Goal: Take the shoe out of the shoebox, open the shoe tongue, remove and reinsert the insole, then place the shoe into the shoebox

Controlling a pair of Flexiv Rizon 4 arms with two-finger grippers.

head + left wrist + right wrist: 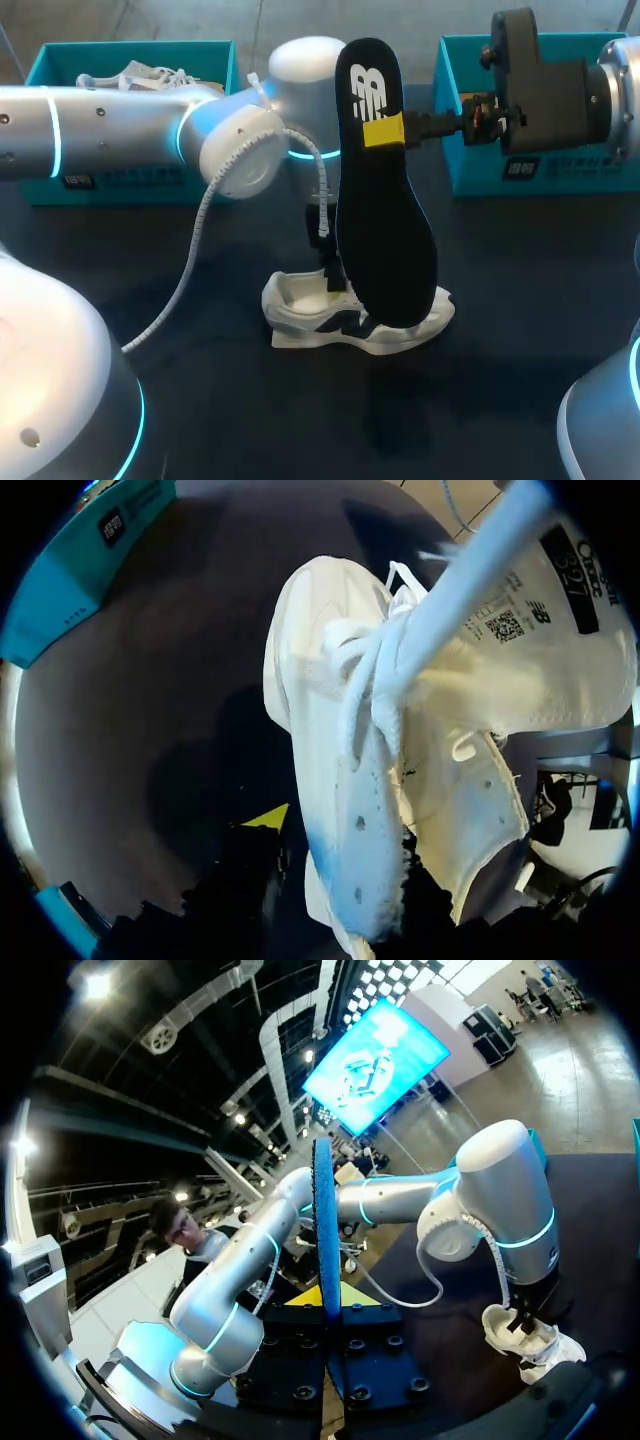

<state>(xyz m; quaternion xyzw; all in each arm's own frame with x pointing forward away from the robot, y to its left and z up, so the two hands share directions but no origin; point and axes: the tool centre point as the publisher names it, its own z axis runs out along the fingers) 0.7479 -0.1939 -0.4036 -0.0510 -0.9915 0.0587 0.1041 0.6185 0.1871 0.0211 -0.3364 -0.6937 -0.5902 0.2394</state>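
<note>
Head view showed the black insole (385, 230) out of the shoe and upright. The right jaws were clamped on its narrow end, its broad end hanging at the white shoe (300, 312), touching or not, I couldn't say. That shoe stood on the dark surface (220, 420), well apart from the teal shoebox (480, 165) at the right. The left arm was planted at its collar, likely to pin it for the refit. In the left wrist view the shoe (340, 780) loomed close, tongue (530, 680) thrown open, laces (365, 680) loose. Whether the left jaws were closed on it, I couldn't tell. From the right wrist view the insole (324, 1220) ran edge-on, squeezed from both sides.
</note>
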